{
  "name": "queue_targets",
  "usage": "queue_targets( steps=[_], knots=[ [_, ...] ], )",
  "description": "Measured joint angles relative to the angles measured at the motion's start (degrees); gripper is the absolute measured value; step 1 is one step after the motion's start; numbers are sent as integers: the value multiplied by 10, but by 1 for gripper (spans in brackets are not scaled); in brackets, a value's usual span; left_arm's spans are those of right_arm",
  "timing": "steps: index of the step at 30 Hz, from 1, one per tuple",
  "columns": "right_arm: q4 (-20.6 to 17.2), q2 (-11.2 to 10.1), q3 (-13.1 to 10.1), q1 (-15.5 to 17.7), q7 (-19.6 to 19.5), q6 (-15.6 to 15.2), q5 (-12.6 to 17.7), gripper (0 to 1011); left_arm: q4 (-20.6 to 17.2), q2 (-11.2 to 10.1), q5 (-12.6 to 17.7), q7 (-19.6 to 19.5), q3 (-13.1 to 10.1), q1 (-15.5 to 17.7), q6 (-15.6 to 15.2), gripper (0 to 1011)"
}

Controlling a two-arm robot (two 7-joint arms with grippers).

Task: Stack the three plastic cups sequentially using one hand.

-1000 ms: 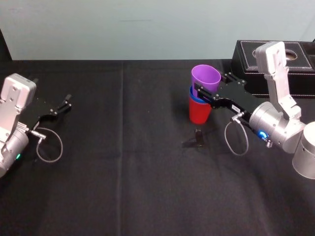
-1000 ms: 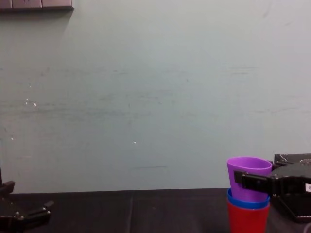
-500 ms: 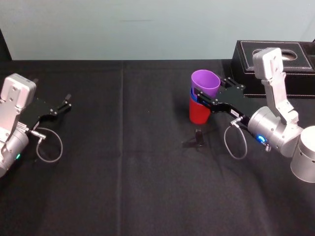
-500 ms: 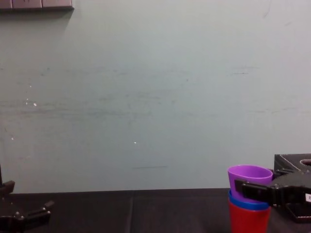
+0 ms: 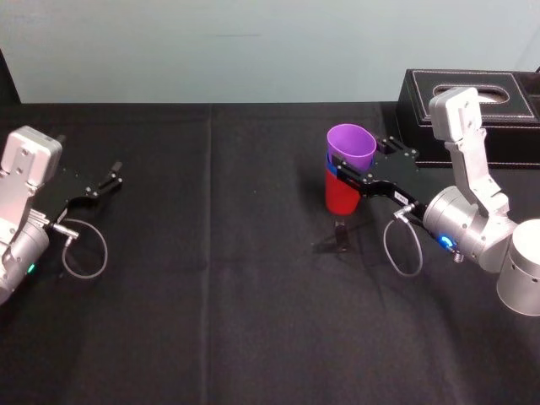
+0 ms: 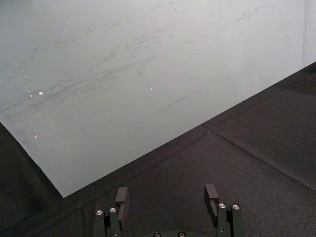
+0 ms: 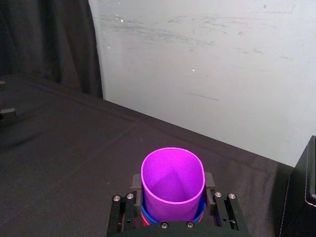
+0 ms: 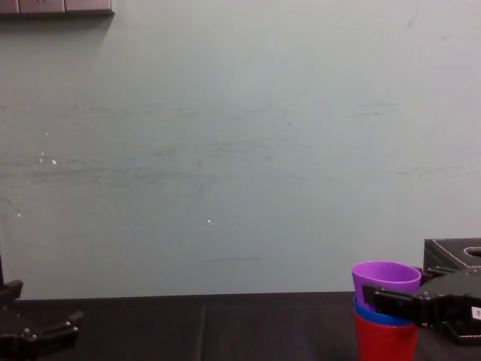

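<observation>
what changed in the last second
The right gripper, shut on the purple cup, moved down, lowering it deeper into the blue cup nested in the red cup. The blue and red cups stayed put, and the left gripper stayed parked, open, at the left.

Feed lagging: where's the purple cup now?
In the head view the purple cup is right of centre, nested in the blue cup on the red cup, held by the right gripper.

The right gripper clasps the purple cup, nested in the blue cup and red cup.
</observation>
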State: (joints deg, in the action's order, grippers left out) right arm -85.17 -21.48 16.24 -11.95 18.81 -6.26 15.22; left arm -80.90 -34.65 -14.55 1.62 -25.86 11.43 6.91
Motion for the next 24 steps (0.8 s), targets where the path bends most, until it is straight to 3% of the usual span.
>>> queue_targets(
  steps=[8,18,24],
  knots=[
    [-1,0,0,0,0,0,1,739,0,0,0,0,0,0,0,1005],
    [-1,-1,-1,0,0,-1,1,995,0,0,0,0,0,0,0,1005],
    [-1,-1,-1,0,0,-1,1,1000,0,0,0,0,0,0,0,1005]
  ],
)
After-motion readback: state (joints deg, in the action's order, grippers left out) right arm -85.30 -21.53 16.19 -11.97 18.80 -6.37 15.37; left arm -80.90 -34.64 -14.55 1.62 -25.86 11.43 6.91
